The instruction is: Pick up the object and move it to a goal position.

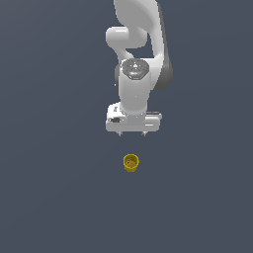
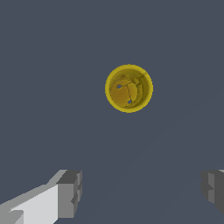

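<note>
The object is a small yellow cup-shaped cylinder (image 1: 131,163) with a hollow round top, standing upright on the dark grey floor. In the wrist view it (image 2: 129,88) shows from above, with its open top facing the camera. My white gripper (image 1: 132,133) hangs above the floor, farther back than the cup and apart from it. Its jaws stand wide open and hold nothing. In the wrist view the gripper (image 2: 142,190) shows two grey fingertips (image 2: 70,192) far apart, with the cup outside the gap between them.
The flat dark grey floor (image 1: 49,197) fills both views. The white arm (image 1: 136,59) rises behind the gripper at the top middle of the exterior view. No goal marker shows.
</note>
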Motion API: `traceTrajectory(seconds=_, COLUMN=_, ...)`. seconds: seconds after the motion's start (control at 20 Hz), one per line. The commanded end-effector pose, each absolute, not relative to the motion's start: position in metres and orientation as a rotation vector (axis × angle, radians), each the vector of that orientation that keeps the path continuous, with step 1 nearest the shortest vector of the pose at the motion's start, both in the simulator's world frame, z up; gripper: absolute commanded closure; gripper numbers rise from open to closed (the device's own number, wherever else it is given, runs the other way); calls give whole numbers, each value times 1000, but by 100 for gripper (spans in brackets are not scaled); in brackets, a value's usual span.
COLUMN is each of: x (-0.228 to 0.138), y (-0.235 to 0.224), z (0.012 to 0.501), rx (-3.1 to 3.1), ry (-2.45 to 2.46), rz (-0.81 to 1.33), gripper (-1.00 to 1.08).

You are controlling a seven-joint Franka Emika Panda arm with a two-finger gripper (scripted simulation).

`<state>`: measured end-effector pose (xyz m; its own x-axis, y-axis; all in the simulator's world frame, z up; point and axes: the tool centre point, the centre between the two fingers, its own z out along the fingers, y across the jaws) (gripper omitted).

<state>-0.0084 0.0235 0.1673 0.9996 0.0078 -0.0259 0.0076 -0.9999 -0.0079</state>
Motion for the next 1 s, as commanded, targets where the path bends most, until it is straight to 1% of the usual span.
traceTrajectory(seconds=0.0, x=-8, y=23, z=167, rx=-3134, ry=-12, rz=41, gripper=-92)
traceTrajectory(seconds=0.45, x=-13, y=45, z=167, rx=-3112, ry=-2, rz=72, gripper=-92)
traceTrajectory(seconds=0.75, x=-11, y=44, z=166, rx=-3114, ry=-4, rz=69, gripper=-92)
traceTrajectory(seconds=0.95, x=-3, y=43, z=161, rx=-3116, ry=-10, rz=63, gripper=-92)
